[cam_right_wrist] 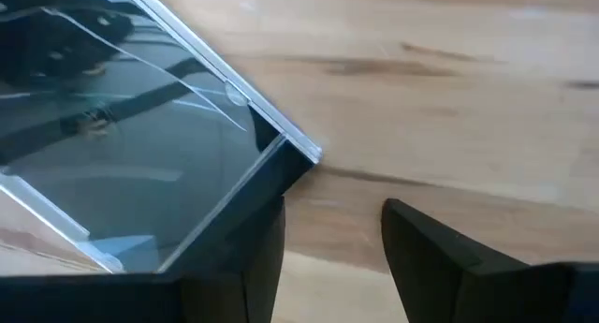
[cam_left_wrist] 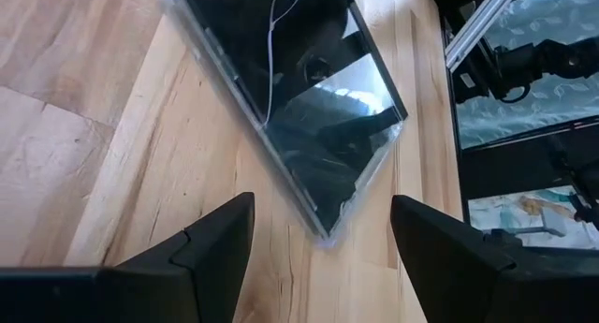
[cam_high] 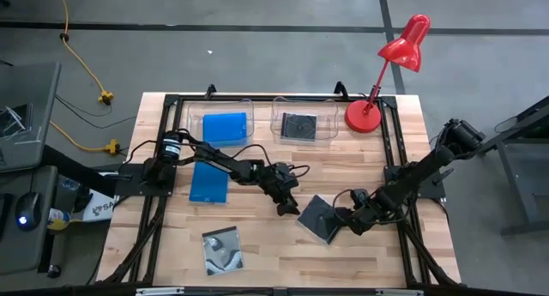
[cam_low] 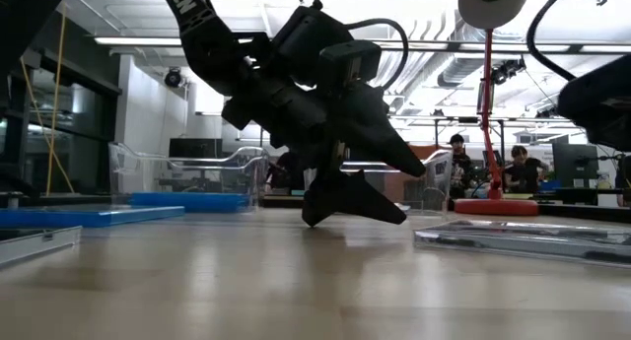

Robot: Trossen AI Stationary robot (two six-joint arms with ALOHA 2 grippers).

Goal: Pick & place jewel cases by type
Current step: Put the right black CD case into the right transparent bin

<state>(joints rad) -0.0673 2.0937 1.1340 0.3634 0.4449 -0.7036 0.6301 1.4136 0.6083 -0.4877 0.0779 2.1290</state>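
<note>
A black jewel case (cam_high: 318, 217) lies flat on the table between my two grippers and also shows in the low view (cam_low: 513, 239). My left gripper (cam_high: 287, 206) (cam_left_wrist: 323, 199) is open, low over the table. Its fingers stand to either side of the case's near corner (cam_left_wrist: 328, 231) without touching it. My right gripper (cam_high: 347, 220) (cam_right_wrist: 332, 203) is open at the case's opposite side. A blue case (cam_high: 208, 182) and a silvery swirl case (cam_high: 221, 249) lie on the table. Another blue case (cam_high: 225, 124) and a black case (cam_high: 300, 124) rest in tubs. My right gripper comes at the black case steeply downward, from the table's right. One finger (cam_right_wrist: 253, 253) stands against the case's edge beside a corner (cam_right_wrist: 309, 154), with the case outside the gap between the fingers. I cannot tell whether that finger touches the case.
Two clear tubs (cam_high: 193, 116) (cam_high: 279, 114) stand along the far edge, with a red desk lamp (cam_high: 364, 116) beside them. A black frame rail (cam_high: 390, 172) runs along the table's right side. People sit in the room beyond (cam_low: 520, 170).
</note>
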